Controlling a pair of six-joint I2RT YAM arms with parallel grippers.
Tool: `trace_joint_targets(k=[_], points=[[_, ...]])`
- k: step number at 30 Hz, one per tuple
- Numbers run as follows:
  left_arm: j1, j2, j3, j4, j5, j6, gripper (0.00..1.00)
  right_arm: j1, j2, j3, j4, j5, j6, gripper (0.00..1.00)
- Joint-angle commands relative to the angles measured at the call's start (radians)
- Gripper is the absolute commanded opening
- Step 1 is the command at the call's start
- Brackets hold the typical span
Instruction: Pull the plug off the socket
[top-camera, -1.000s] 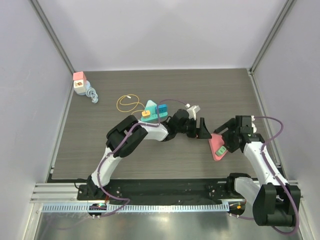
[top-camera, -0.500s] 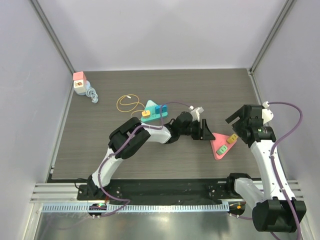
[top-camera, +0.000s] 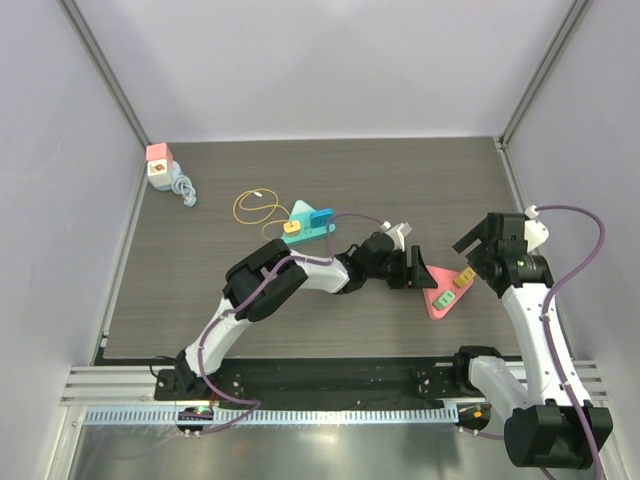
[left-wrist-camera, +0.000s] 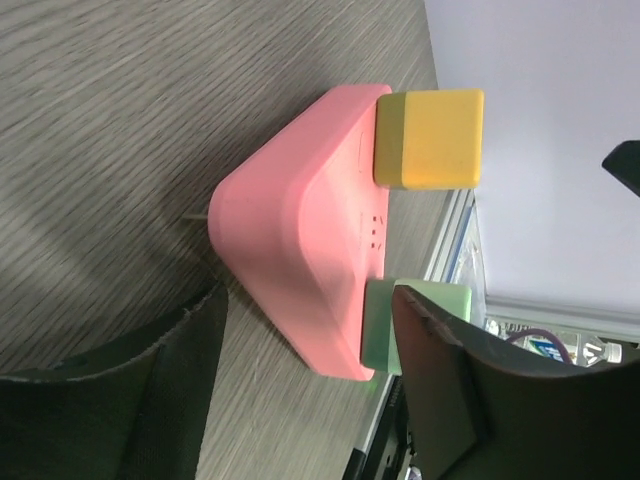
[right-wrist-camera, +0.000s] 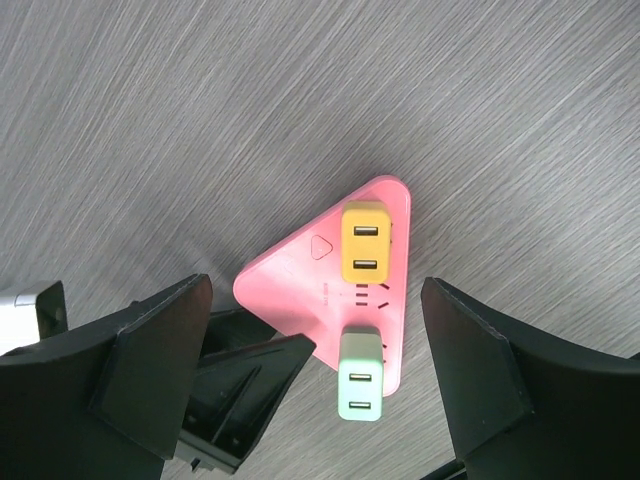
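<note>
1. A teal socket (top-camera: 308, 222) lies mid-worktop (top-camera: 170, 280).
2. The left pincer (left-wrist-camera: 308, 295) is spread and low over the worktop, its fingers flanking a rounded corner of the pink socket (right-wrist-camera: 290, 285).
3. The socket lies flat toward the worktop's right side, with the yellow plug (right-wrist-camera: 363, 243) and green plug (right-wrist-camera: 360, 375) both seated in it.
4. The right pincer (right-wrist-camera: 315, 290) hangs above the socket, spread wide, pinching nothing.
</note>
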Motion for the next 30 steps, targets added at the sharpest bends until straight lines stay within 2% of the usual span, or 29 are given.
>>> trace_joint_targets(k=[1, 5, 11, 14, 17, 18, 23, 24, 27, 30], points=[[-0.008, 0.031, 0.044, 0.01, 0.009, -0.024, 0.65, -0.004, -0.029, 0.029, -0.003, 0.022, -0.017, 0.91], [-0.011, 0.049, 0.058, 0.028, 0.017, -0.033, 0.61, -0.004, -0.029, 0.019, -0.001, 0.013, -0.017, 0.91], [-0.019, 0.08, 0.087, 0.033, 0.029, -0.061, 0.64, -0.004, -0.015, 0.008, 0.0, -0.01, -0.031, 0.91], [-0.021, 0.1, 0.116, 0.033, 0.03, -0.069, 0.61, -0.004, -0.018, -0.011, 0.017, -0.047, -0.07, 0.9], [-0.019, 0.099, 0.122, 0.016, 0.02, -0.062, 0.47, -0.004, 0.0, -0.023, 0.019, -0.073, -0.091, 0.9], [-0.017, 0.094, 0.118, 0.009, 0.012, -0.044, 0.37, -0.004, 0.003, -0.026, 0.019, -0.085, -0.098, 0.9], [0.019, 0.037, 0.04, -0.018, -0.022, -0.019, 0.12, -0.002, 0.031, -0.037, 0.042, -0.147, -0.123, 0.91], [0.028, 0.025, 0.02, -0.014, -0.025, -0.021, 0.0, -0.002, 0.044, -0.04, 0.045, -0.162, -0.13, 0.91], [0.068, -0.023, -0.065, 0.019, -0.04, -0.033, 0.0, 0.021, 0.067, -0.044, 0.065, -0.216, -0.144, 0.91], [0.104, -0.088, -0.149, 0.029, -0.077, -0.029, 0.0, 0.085, 0.075, -0.044, 0.077, -0.199, -0.134, 0.91]])
